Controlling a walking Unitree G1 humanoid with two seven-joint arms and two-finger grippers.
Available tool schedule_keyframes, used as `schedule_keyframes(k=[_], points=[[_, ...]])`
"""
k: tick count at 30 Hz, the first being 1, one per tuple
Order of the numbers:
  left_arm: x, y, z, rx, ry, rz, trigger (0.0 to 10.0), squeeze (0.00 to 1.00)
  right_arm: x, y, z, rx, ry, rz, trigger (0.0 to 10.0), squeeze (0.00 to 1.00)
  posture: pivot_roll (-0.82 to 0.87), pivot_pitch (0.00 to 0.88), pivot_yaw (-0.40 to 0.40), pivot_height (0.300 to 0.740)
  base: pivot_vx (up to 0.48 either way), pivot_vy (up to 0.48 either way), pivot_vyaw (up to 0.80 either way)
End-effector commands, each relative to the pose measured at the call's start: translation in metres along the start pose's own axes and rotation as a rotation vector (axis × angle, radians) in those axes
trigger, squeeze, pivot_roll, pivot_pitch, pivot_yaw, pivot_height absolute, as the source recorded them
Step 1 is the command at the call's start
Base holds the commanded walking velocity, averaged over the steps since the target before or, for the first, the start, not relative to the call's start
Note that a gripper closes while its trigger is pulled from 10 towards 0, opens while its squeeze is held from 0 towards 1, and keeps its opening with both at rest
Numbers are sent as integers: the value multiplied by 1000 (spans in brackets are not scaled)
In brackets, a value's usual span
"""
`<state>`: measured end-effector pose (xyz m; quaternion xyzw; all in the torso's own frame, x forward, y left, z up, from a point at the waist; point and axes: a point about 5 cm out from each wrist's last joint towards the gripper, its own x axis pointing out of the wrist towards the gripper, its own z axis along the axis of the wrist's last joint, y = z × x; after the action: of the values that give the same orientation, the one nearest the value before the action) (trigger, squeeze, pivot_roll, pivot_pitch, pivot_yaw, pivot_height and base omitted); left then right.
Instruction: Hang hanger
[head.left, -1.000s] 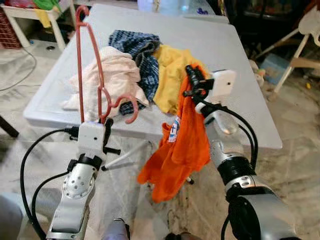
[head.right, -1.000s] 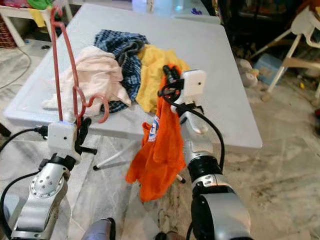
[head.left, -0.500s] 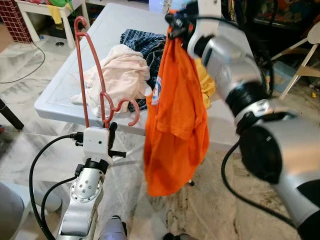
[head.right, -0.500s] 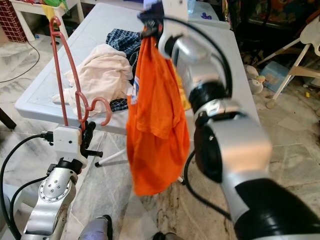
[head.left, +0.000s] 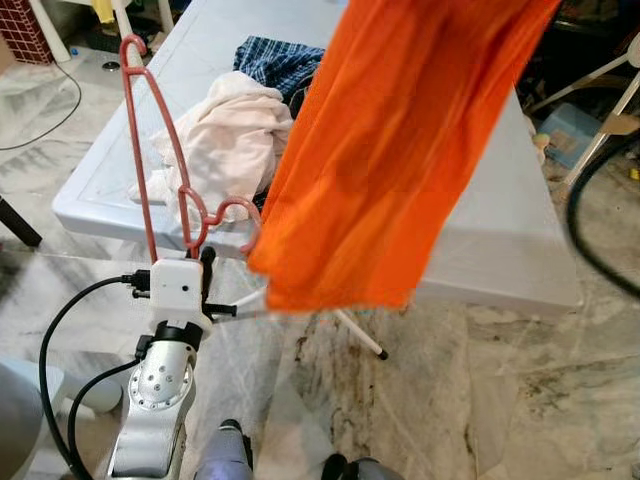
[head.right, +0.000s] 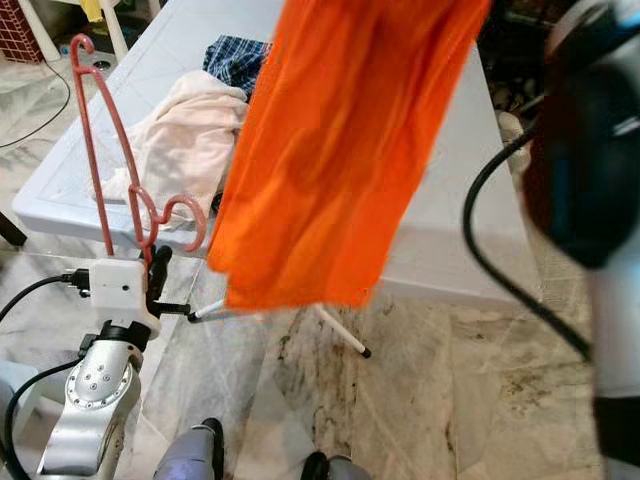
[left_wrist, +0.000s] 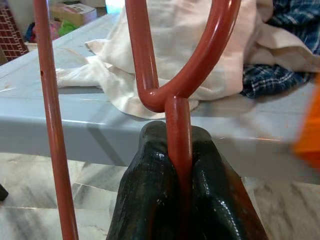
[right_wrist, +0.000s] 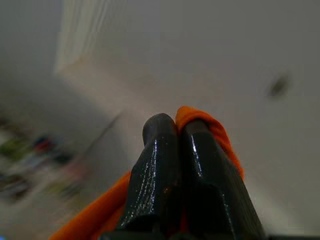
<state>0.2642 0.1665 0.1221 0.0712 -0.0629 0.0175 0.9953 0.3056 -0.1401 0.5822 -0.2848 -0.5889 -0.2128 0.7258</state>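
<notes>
Lifted high since half a second ago — the orange shirt (head.left: 400, 150), pinched in the right pincer (right_wrist: 186, 145), now hanging as a broad curtain across the middle of the head views, its lower hem level with the near edge of the worktop (head.left: 500, 250), where a second back it drooped low off that edge beside the right arm. Seen from the right wrist, the two black fingers (right_wrist: 160, 170) pressed tight together with a fold of orange cloth bunched between and over their tips, ceiling behind. Left pincer (left_wrist: 176, 145) unchanged: clamped shut on the red hanger (head.left: 160, 150) at the stem below its loop, hanger held upright in front of the worktop's near left corner, one shoulder end topmost, clear of the pink cloth (head.left: 225, 140) heaped behind it. Plaid cloth (head.left: 275, 62) further back on the worktop, partly hidden by the shirt. Judging by this — shirt raised to open it out and bring its neck above the hanger, so the threading of hanger into shirt probably comes next, with the hanging itself not yet begun. Shirt hem just beside the hanger's lower curl (head.left: 235, 210); risk of snagging there rather than at the collar.
</notes>
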Motion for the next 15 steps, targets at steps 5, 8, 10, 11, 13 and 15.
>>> schedule_keyframes(k=[5, 8, 10, 11, 13, 15], points=[[-5, -1, 3, -1, -23, 26, 10000, 0, -37, 36, -20, -98, -64, 147, 10000, 0, 431, 158, -191, 740, 0, 0, 0], [-5, -4, 4, -6, -25, 24, 10000, 0, -87, 76, -51, -36, 68, 385, 10000, 0, 424, 169, -195, 740, 0, 0, 0], [-5, -4, 4, -8, -26, 24, 10000, 0, -103, 86, -59, -16, 115, 460, 10000, 0, 424, 169, -195, 740, 0, 0, 0], [-4, -5, 5, -13, -27, 23, 10000, 0, -156, 112, -84, 131, 320, 668, 10000, 0, 418, 178, -197, 740, 0, 0, 0], [-5, -6, 4, -16, -26, 24, 10000, 0, -195, 126, -96, 244, 461, 800, 10000, 0, 415, 180, -196, 740, 0, 0, 0], [-5, -6, 4, -19, -23, 23, 10000, 0, -229, 137, -103, 352, 579, 910, 10000, 0, 409, 183, -192, 740, 0, 0, 0]])
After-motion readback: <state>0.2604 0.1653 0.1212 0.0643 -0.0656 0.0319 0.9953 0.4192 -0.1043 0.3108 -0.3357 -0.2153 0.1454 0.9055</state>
